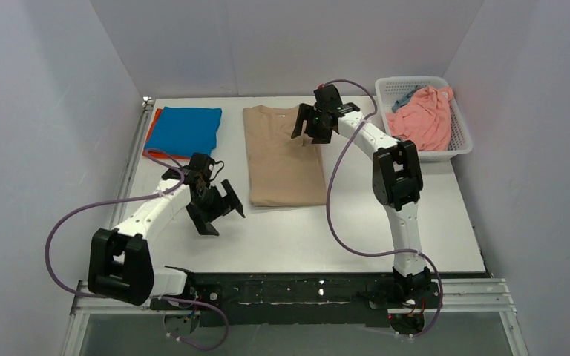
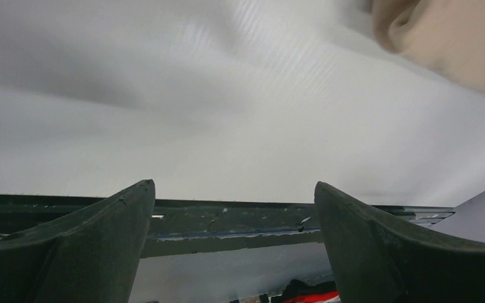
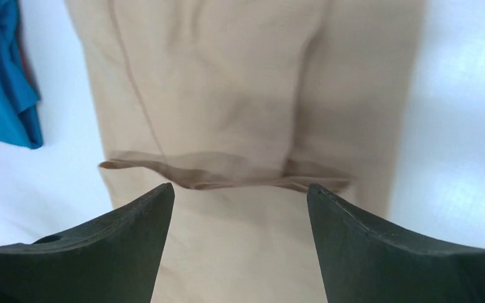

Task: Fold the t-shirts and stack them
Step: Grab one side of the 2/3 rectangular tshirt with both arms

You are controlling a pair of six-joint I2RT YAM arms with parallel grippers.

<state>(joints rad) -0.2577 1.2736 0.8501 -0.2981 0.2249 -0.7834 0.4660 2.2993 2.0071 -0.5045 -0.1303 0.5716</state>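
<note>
A beige-tan t-shirt [image 1: 282, 159] lies folded lengthwise in the middle of the table, collar at the far end. It fills the right wrist view [image 3: 227, 113]. My right gripper [image 1: 313, 126] is open above its far right part, near the collar; in its wrist view it [image 3: 240, 192] holds nothing. A folded bright blue t-shirt [image 1: 185, 130] lies on an orange-red one [image 1: 151, 132] at the far left. My left gripper [image 1: 215, 208] is open and empty over bare table left of the beige shirt's near end [image 2: 455, 44]. A salmon pink t-shirt [image 1: 424, 117] and a grey-blue one [image 1: 404, 98] lie in the basket.
A white plastic mesh basket [image 1: 460, 144] stands at the far right corner. White walls close in the table on three sides. The dark frame rail [image 1: 304, 285] runs along the near edge and shows in the left wrist view [image 2: 227, 218]. Purple cables loop from both arms.
</note>
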